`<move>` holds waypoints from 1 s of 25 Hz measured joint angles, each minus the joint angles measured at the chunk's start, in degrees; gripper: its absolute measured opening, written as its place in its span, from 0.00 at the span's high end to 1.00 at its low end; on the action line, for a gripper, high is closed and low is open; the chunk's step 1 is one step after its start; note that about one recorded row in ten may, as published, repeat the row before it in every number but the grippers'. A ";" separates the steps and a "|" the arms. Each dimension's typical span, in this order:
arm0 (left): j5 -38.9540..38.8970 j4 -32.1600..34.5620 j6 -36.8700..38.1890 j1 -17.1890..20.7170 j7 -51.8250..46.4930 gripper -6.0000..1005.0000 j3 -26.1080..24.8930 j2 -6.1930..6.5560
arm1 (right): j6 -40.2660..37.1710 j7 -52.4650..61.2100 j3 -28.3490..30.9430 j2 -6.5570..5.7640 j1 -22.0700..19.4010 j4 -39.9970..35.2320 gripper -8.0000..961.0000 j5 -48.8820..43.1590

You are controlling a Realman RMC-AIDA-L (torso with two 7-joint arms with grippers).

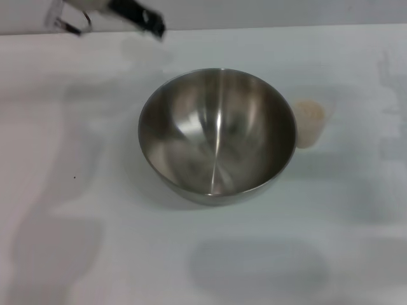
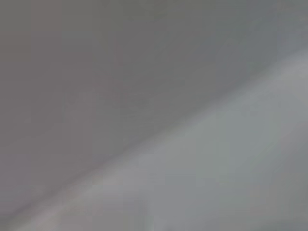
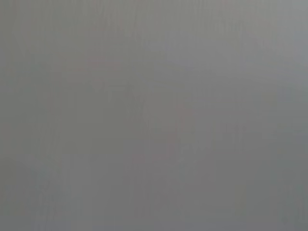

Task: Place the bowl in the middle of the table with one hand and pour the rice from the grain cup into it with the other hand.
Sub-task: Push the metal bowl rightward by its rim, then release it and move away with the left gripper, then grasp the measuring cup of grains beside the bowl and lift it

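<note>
Where visible, plain white table [image 1: 203, 267].

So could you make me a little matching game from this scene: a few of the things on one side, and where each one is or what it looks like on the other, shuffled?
Things:
1. bowl
2. grain cup
3. rice
4. left gripper

Descriptions:
A. pale beige grains lying inside a clear container
B. dark, up at the table's far edge, left of the bowl
C. shiny steel, empty, near the middle of the table
D. small and translucent, standing close beside the bowl on the robot's right

Pairs: 1-C, 2-D, 3-A, 4-B
</note>
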 joint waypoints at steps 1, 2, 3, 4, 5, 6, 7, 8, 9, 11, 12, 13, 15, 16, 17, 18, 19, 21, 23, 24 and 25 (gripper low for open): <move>-1.95 -2.44 2.22 2.06 0.07 0.67 0.60 0.00 | 0.15 0.00 0.04 -0.03 0.14 -0.11 0.39 0.02; -4.47 -5.10 5.04 4.52 0.36 0.67 1.31 0.06 | 0.34 0.00 0.20 -0.07 0.28 -0.20 0.39 0.06; -7.10 -7.26 8.53 7.22 0.86 0.67 2.00 0.13 | 0.37 0.00 0.58 -0.11 0.43 -0.29 0.39 0.07; -12.46 -10.13 16.24 12.53 3.01 0.67 3.85 0.24 | 0.34 0.00 1.62 -0.18 0.66 -0.36 0.39 0.08; -12.46 -10.13 16.24 12.53 3.01 0.67 3.85 0.24 | 0.34 0.00 1.62 -0.18 0.66 -0.36 0.39 0.08; -14.87 -11.07 20.04 14.87 4.35 0.67 4.99 0.28 | 0.24 0.00 2.25 -0.21 0.84 -0.37 0.39 0.07; -17.91 -11.82 25.01 17.72 6.39 0.67 6.52 0.30 | 0.18 0.00 2.67 -0.25 0.94 -0.41 0.39 0.07; -20.37 -12.44 28.93 19.85 8.19 0.67 7.95 0.30 | 0.19 0.00 3.04 -0.31 1.08 -0.44 0.39 0.07; -24.50 -13.40 35.94 23.50 11.51 0.67 10.42 0.31 | 0.31 0.00 3.42 -0.39 1.18 -0.49 0.39 0.07; -26.66 -13.81 40.11 25.35 13.35 0.67 11.78 0.32 | 0.69 0.00 4.18 -0.56 1.57 -0.52 0.39 0.06; -28.13 -14.00 43.26 26.67 14.74 0.67 12.99 0.32 | 0.85 0.00 4.39 -0.62 1.77 -0.52 0.39 0.02; -29.43 -14.15 46.04 27.62 15.98 0.67 13.89 0.33 | 1.03 0.00 4.48 -0.69 1.97 -0.53 0.39 -0.01; -31.91 -14.71 53.70 30.46 18.39 0.67 17.11 0.34 | 1.17 0.00 4.49 -0.80 2.36 -0.51 0.39 -0.03; -32.53 -15.01 57.39 31.65 18.99 0.67 18.71 0.34 | 1.20 0.00 4.48 -0.84 2.57 -0.51 0.39 -0.07; -32.81 -15.20 61.54 32.72 19.26 0.67 20.57 0.34 | 1.23 0.00 4.48 -0.88 2.74 -0.50 0.39 -0.09; -32.84 -15.28 65.08 33.65 19.38 0.67 22.19 0.33 | 1.24 0.00 4.49 -0.93 2.95 -0.52 0.39 -0.13; -32.57 -15.07 73.08 35.25 19.43 0.67 25.82 0.36 | 1.26 0.00 4.49 -0.95 3.12 -0.53 0.39 -0.17; -32.42 -14.73 76.88 35.98 19.45 0.67 27.54 0.38 | 1.27 -0.01 4.48 -0.96 3.17 -0.53 0.39 -0.19; -32.02 -13.17 84.82 36.71 19.20 0.67 30.15 0.40 | 1.28 -0.02 4.48 -0.96 3.19 -0.53 0.39 -0.21; -30.57 -11.13 91.14 36.87 17.56 0.67 31.78 0.41 | 1.26 -0.19 4.47 -0.88 3.11 -0.52 0.39 -0.22; -30.57 -11.13 91.14 36.87 17.56 0.67 31.78 0.41 | 1.21 -0.31 4.44 -0.81 3.01 -0.51 0.39 -0.22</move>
